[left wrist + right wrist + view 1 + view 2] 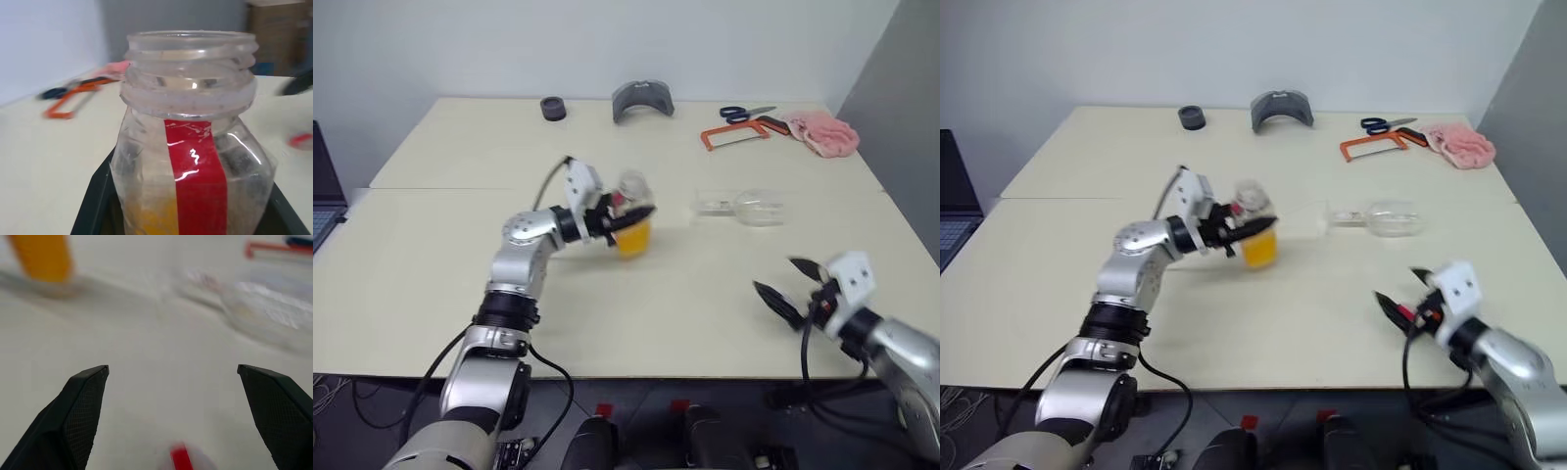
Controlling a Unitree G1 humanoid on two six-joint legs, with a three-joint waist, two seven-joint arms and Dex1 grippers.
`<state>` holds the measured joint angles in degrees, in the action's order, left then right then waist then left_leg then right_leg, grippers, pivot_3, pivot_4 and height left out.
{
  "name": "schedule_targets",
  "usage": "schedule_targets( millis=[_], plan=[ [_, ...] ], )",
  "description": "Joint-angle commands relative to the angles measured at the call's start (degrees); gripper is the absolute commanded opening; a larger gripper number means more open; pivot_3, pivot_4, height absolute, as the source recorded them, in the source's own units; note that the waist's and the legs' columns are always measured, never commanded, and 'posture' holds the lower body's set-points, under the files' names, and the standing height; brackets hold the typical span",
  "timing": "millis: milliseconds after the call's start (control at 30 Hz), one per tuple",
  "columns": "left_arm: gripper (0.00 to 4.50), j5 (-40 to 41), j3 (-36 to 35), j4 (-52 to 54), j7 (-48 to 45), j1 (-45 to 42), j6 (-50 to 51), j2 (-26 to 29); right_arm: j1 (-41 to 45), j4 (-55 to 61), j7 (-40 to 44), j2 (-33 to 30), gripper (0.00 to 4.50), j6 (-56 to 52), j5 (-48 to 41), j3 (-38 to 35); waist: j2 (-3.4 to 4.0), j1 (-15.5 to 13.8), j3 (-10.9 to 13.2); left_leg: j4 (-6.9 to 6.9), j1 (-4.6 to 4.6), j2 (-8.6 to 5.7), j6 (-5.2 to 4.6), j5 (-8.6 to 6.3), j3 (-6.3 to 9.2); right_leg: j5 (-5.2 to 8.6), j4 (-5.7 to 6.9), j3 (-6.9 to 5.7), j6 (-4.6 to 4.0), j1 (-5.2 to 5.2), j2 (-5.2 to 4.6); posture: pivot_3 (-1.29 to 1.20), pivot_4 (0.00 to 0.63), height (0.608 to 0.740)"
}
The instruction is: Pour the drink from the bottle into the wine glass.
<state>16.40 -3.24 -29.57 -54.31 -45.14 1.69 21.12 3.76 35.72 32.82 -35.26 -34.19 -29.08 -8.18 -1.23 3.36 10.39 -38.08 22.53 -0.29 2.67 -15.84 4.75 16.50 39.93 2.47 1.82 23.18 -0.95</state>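
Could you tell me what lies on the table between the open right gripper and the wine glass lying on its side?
Nothing: in the left eye view, bare tabletop separates the right gripper from the wine glass.

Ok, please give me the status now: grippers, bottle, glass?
Left gripper shut on the bottle, cap off, drink low inside. Right gripper open, empty. Wine glass lying on its side on the table. Nothing between bottle and glass.
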Motion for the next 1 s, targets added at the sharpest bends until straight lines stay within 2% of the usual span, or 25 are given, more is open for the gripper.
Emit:
schedule_targets(
  millis=[33, 233, 367, 700, 767, 1000],
  plan=[
    [1.65, -0.56, -5.53, -3.18, 7.81, -2.46, -3.48, 2.58, 9.46, 1.38, 1.08, 1.50, 4.50, -4.13, -2.21, 7.65, -0.02, -0.15, 0.00, 0.00, 0.01, 0.00, 0.00, 0.00, 0.01, 0.00, -0.01, -0.10, -0.01, -0.02, 0.01, 0.00, 0.150, 0.740],
    [1.65, -1.69, -9.92, -11.29, 16.06, -3.74, -7.77, 5.87, 26.77, -10.11, -1.00, 10.68, 4.50, -4.60, 4.38, 20.57, -0.05, -0.45, 0.00, -0.05, 0.23, -0.07, 0.08, 0.04, 0.11, -0.01, -0.06, -0.09, -0.01, 0.13, -0.29, 0.00, 0.150, 0.740],
    [1.65, -2.00, -11.50, -15.99, 19.38, -4.62, -10.19, 6.77, 35.16, -18.71, -0.88, 16.94, 4.50, -2.46, 8.69, 25.49, -0.09, -0.74, -0.02, -0.09, 0.32, -0.10, 0.18, 0.10, 0.23, -0.02, -0.08, -0.15, -0.01, 0.17, -0.41, 0.00, 0.150, 0.740],
    [1.65, -1.99, -12.67, -22.18, 23.71, -4.83, -14.24, 5.89, 37.90, -23.62, 1.43, 21.15, 4.50, 0.24, 13.96, 29.04, -0.12, -1.08, -0.04, -0.06, 0.38, -0.14, 0.24, 0.13, 0.20, -0.02, -0.02, -0.16, -0.02, 0.31, -0.44, 0.00, 0.150, 0.740],
    [2.38, -1.86, -12.80, -22.41, 24.14, -4.53, -13.99, 5.70, 37.73, -23.27, 1.56, 21.52, 4.50, -0.15, 14.11, 28.93, -0.12, -0.96, -0.04, -0.05, 0.38, -0.14, 0.23, 0.13, 0.21, -0.02, -0.01, -0.16, -0.02, 0.33, -0.42, 0.00, 0.150, 0.740],
    [4.47, -2.22, -12.12, -19.83, 24.20, -2.21, -13.63, 4.81, 36.61, -21.43, 1.66, 21.60, 4.50, -1.92, 14.22, 28.62, -0.12, -0.72, -0.05, -0.05, 0.37, -0.13, 0.23, 0.13, 0.20, -0.02, 0.01, -0.16, -0.02, 0.33, -0.42, 0.00, 0.150, 0.740]
  ],
)
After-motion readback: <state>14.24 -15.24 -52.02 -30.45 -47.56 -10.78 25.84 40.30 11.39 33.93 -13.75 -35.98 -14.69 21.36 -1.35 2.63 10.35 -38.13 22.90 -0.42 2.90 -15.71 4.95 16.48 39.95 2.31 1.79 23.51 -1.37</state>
